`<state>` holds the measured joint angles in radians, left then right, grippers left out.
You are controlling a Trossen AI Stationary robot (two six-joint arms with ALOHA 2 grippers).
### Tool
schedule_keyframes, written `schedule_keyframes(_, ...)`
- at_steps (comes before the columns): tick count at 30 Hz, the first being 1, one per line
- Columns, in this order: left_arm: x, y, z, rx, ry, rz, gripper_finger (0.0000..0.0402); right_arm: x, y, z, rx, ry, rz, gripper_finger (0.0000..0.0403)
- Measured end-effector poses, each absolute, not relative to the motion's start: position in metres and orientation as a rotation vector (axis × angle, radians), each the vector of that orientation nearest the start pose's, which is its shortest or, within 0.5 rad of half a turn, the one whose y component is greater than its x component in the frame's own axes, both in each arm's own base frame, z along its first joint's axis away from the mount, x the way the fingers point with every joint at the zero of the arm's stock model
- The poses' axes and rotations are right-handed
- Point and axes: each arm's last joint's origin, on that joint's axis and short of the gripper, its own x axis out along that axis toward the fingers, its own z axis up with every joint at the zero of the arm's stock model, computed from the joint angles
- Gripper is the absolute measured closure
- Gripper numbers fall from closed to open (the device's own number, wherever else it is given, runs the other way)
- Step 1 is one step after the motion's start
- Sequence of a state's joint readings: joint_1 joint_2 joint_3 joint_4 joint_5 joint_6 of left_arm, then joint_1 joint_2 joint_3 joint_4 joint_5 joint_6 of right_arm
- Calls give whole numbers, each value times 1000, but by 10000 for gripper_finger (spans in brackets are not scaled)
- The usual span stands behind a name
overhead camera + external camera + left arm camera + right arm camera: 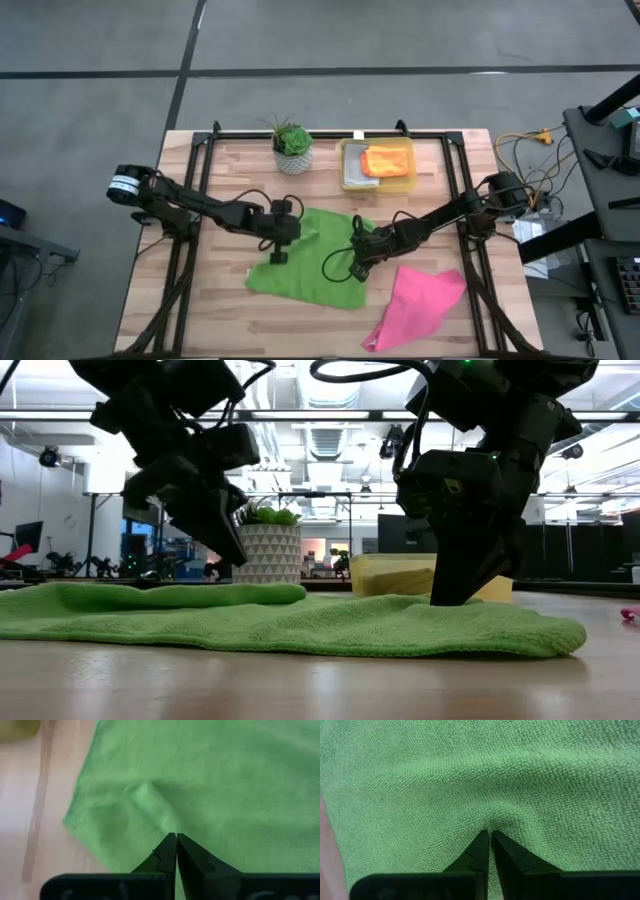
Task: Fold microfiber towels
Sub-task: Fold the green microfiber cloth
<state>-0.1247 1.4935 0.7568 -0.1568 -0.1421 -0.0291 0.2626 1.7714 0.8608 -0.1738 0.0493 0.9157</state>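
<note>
The green microfiber towel [310, 262] lies spread on the table's middle, with a low fold along its far left part [180, 595]. My left gripper [278, 256] hovers shut just above the towel's left part [150, 800], clear of it in the low view [236, 560]. My right gripper [357, 270] is down on the towel's right part, shut on it. The pink towel [415, 305] lies crumpled flat at the near right. The orange towel [386, 160] rests in the yellow bin [350, 180]. My right gripper pinches a small pucker of the green towel's upper surface [506, 822] between its two fingertips, near the towel's right edge. The fingers [455, 585] come steeply from above, slanting in from the right. The towel lies flat on the table around the pinch, with creases running toward the tips.
A potted plant [293, 150] stands at the far middle, left of the yellow bin. Black rails [200, 200] run along the table's left, right and far sides. Bare wood [200, 320] shows at the near left.
</note>
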Motion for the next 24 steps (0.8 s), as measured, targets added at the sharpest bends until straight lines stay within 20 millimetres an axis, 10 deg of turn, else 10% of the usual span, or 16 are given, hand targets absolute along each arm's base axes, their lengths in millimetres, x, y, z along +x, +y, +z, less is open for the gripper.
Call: schedule_keyframes(24, 315, -15, 154, -181, 820, 42, 359, 302, 90, 120, 674, 1069, -310, 380)
